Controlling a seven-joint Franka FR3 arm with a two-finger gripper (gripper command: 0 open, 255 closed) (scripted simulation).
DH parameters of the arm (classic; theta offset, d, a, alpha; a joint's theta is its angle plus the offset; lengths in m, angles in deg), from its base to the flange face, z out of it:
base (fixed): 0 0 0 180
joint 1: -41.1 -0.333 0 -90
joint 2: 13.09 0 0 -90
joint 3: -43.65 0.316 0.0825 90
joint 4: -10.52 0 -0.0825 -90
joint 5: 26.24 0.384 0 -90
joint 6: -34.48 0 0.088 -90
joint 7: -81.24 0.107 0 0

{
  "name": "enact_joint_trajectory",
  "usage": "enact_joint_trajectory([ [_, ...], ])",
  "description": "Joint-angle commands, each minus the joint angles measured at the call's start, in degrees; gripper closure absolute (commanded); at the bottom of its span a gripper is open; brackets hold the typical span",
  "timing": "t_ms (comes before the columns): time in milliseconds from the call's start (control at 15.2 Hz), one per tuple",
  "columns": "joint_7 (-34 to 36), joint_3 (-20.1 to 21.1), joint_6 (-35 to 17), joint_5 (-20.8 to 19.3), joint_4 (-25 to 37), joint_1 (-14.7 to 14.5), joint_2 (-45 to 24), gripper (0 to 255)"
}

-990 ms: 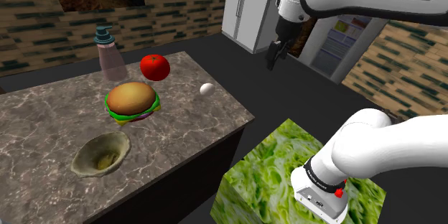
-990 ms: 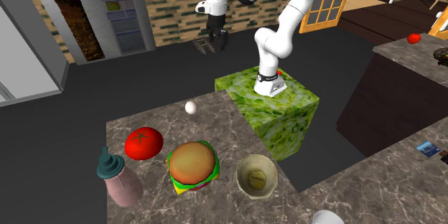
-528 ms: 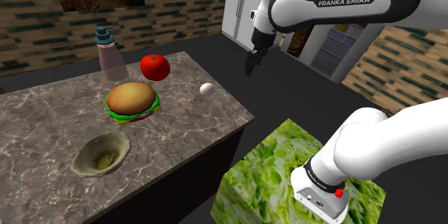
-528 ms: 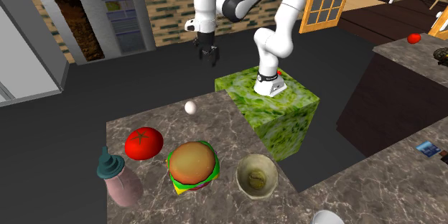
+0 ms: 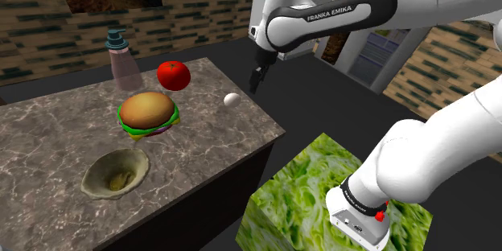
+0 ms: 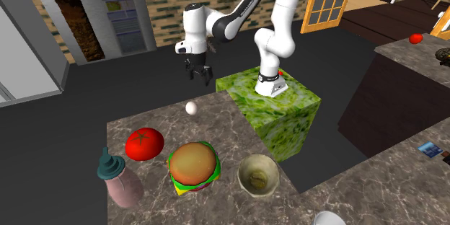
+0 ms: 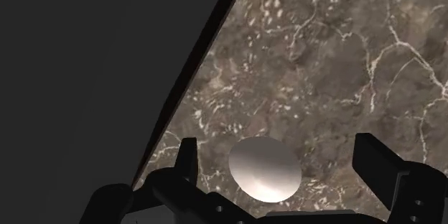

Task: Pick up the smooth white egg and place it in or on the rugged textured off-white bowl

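Observation:
The white egg [image 5: 232, 99] lies near the marble counter's [image 5: 48, 145] edge nearest the fridge, also seen as the egg [image 6: 191, 107]. My black gripper [image 5: 257, 80] hangs in the air just above and beyond it, off the counter's edge; in the second exterior view the gripper [image 6: 200, 76] is above the egg. In the wrist view the gripper [image 7: 276, 143] is open, and the egg [image 7: 264, 169] sits below and between the fingers, untouched. The rough off-white bowl [image 5: 114, 173] rests at the counter's near side, likewise the bowl [image 6: 258, 175].
A burger [image 5: 147, 113], a red tomato [image 5: 174, 75] and a pink soap dispenser [image 5: 121, 60] stand on the counter. The green-patterned stand [image 5: 322, 193] is beside the counter. Dark floor [image 7: 86, 57] lies past the counter's edge; a fridge [image 5: 277, 8] stands behind.
The arm has swung toward the counter and lowered, bringing the gripper from over the floor to just above the egg. The egg and other objects have not moved.

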Motion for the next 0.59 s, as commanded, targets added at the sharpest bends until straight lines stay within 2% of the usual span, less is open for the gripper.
enact_joint_trajectory([
  [0,-3.0,-0.1,-3.0,1.6,1.6,-0.9,-4.1,0],
  [330,-9.9,0.8,-8.2,5.8,6.7,-2.9,-13.8,0],
  [528,-10.7,1.1,-10.1,6.4,6.8,-3.0,-15.8,0],
])
